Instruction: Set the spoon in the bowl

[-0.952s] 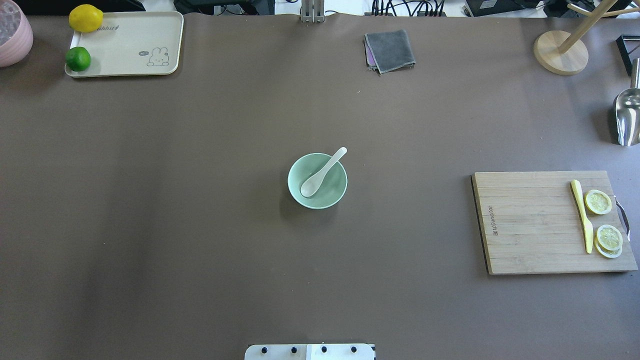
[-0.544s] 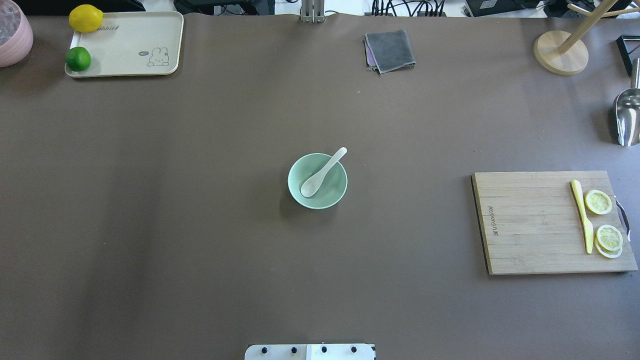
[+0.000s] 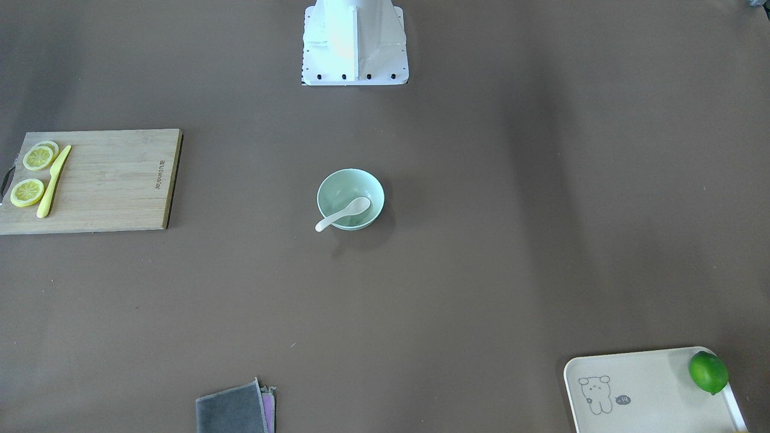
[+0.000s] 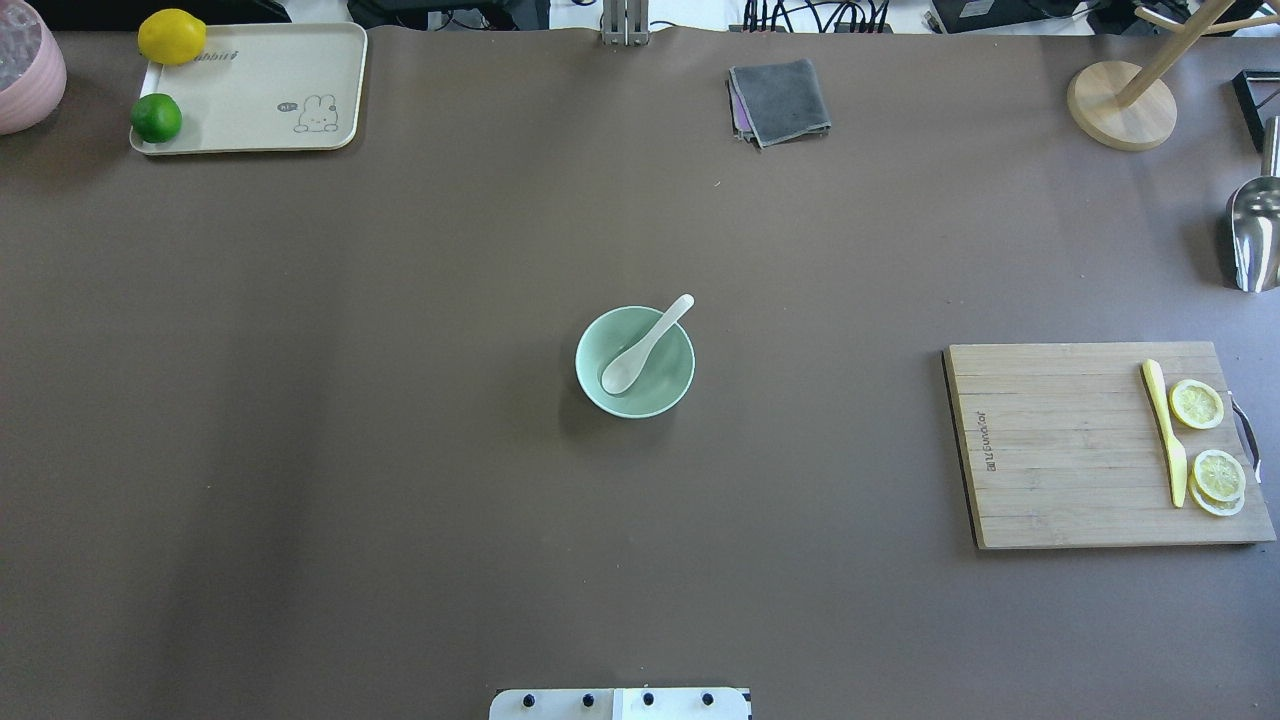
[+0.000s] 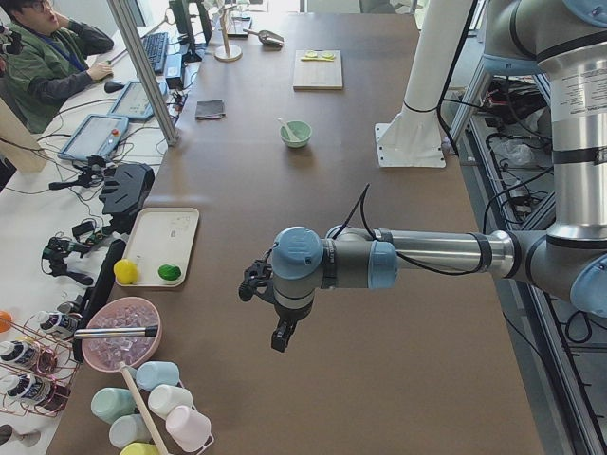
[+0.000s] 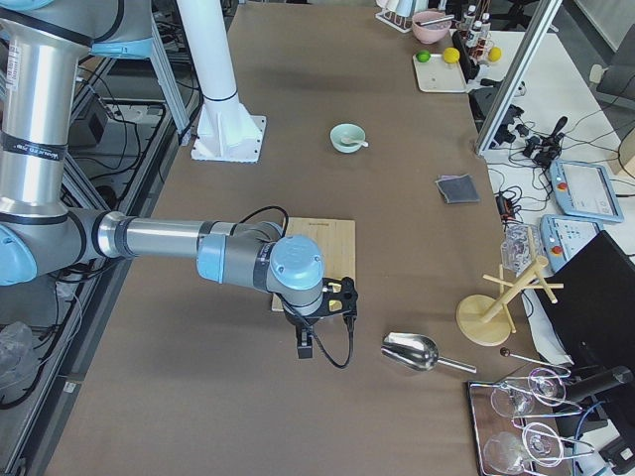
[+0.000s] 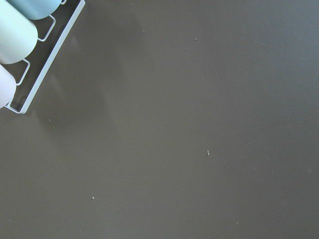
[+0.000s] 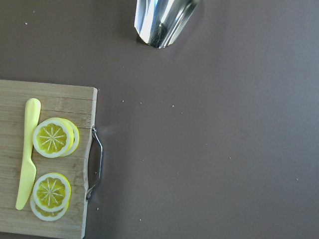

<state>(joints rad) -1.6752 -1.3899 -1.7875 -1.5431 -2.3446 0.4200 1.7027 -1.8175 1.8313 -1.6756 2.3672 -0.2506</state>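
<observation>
The white spoon lies in the pale mint-green bowl at the table's middle, its scoop inside and its handle resting on the far right rim and sticking out over it. Both also show in the front-facing view: the spoon and the bowl. My left gripper shows only in the exterior left view, far off at the table's left end. My right gripper shows only in the exterior right view, near the cutting board. I cannot tell whether either is open or shut.
A wooden cutting board with a yellow knife and lemon slices lies at the right. A cream tray holds a lime and a lemon at the back left. A grey cloth, a metal scoop and a wooden stand are at the back.
</observation>
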